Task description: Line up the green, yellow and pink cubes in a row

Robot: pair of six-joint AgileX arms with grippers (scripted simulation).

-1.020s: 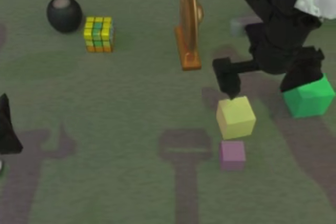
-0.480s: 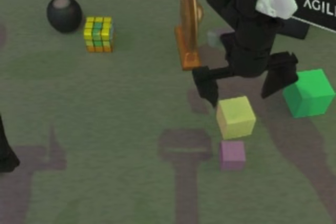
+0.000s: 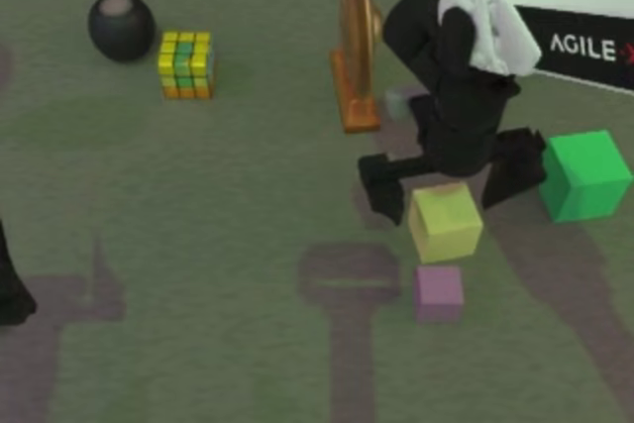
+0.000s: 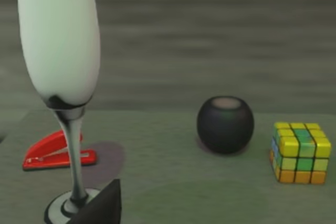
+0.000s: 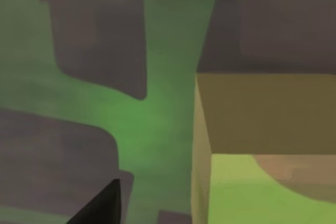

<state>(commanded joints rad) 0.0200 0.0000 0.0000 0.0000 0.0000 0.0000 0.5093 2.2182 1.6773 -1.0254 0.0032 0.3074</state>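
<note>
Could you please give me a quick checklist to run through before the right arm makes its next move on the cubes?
1. Right gripper open, holding nothing: ok.
2. Gripper over yellow cube, fingers straddling it: ok.
3. Yellow cube and pink cube adjacent in a line: ok.
4. Green cube in that row: not ok, it sits apart to the right.
5. Orange stand clear of the arm: cannot tell.
6. Left gripper parked at the left edge: ok.

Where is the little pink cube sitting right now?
In the top view, the small mauve-pink matte cube sits right of the table's centre, near the front edge. It lies just below the pale yellow matte cube, apart from it, with the bright green matte cube farther right.
</note>
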